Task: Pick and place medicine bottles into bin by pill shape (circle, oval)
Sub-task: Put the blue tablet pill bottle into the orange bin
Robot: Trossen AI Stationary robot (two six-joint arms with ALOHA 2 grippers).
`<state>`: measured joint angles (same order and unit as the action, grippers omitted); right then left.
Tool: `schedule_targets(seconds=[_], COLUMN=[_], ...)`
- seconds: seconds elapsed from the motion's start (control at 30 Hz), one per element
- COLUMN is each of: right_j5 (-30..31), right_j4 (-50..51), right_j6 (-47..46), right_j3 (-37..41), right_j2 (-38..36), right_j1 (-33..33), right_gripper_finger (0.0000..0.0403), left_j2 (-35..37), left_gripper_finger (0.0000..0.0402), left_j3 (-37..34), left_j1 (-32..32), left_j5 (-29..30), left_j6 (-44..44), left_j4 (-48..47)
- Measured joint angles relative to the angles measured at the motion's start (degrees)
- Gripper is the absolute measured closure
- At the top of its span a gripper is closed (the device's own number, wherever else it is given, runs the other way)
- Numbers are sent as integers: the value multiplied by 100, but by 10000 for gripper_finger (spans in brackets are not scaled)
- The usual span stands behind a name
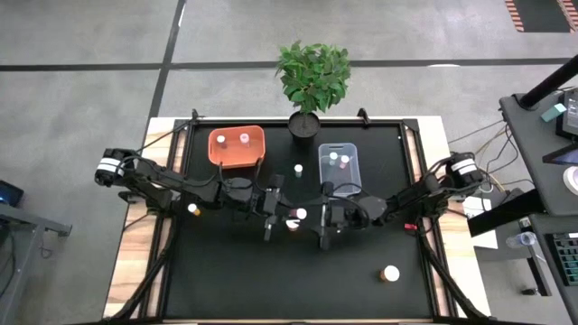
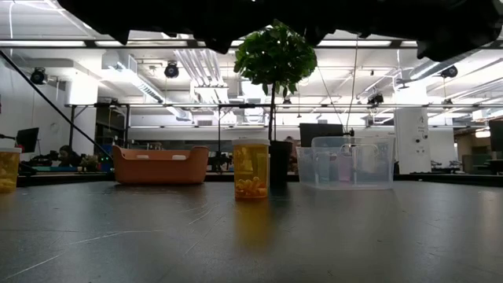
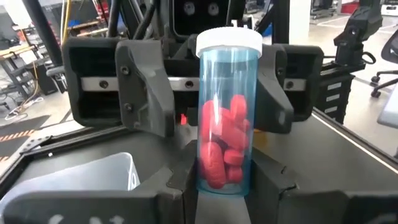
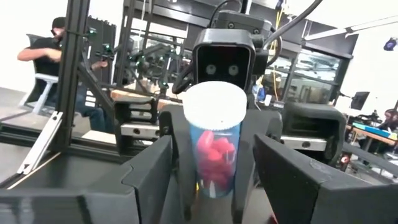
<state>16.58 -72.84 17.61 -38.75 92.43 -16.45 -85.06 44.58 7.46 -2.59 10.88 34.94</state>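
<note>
orange bin [image 1: 237, 149] holding two bottles [image 1: 232, 139]

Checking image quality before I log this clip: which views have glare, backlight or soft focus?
Low view: ceiling lights glare, arms overhead are black silhouettes, amber bottle sharp. Left wrist view: blue bottle crisp, room behind blurred. Right wrist view: backlit and hazy, white cap washed out. High view: evenly lit.

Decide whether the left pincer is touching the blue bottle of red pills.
Touching. In the left wrist view, the left pincer presses against both sides of the blue bottle near its base, with no gap showing on either side.
</note>
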Motion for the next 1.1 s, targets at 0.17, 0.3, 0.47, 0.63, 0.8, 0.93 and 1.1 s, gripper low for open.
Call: schedule_targets(seconds=[0.17,0.3,0.47,0.63,0.8,0.93,1.1], right_j5=[-2,9,15,13,10,9,-7], right_j4=[6,-2,13,31,53,120,225], right_j6=[-49,-95,-104,-94,-105,-110,-114], right_j3=[-101,-102,-102,-102,-102,-102,-101], right_j2=[62,137,139,137,137,137,137], right_j1=[32,37,35,35,35,35,35], right_gripper_finger=[222,258,297,315,313,313,313], left_j2=[0,1,0,2,2,2,9], left_gripper_finger=[319,318,318,318,318,316,278], left_j3=[0,-2,-2,-2,-2,-2,0], left_j1=[0,2,2,0,0,0,-2], left_j5=[0,3,0,0,0,0,6], left_j6=[-8,-19,-145,-133,-130,-118,-93], left_j4=[59,39,19,19,-5,-132,-262])
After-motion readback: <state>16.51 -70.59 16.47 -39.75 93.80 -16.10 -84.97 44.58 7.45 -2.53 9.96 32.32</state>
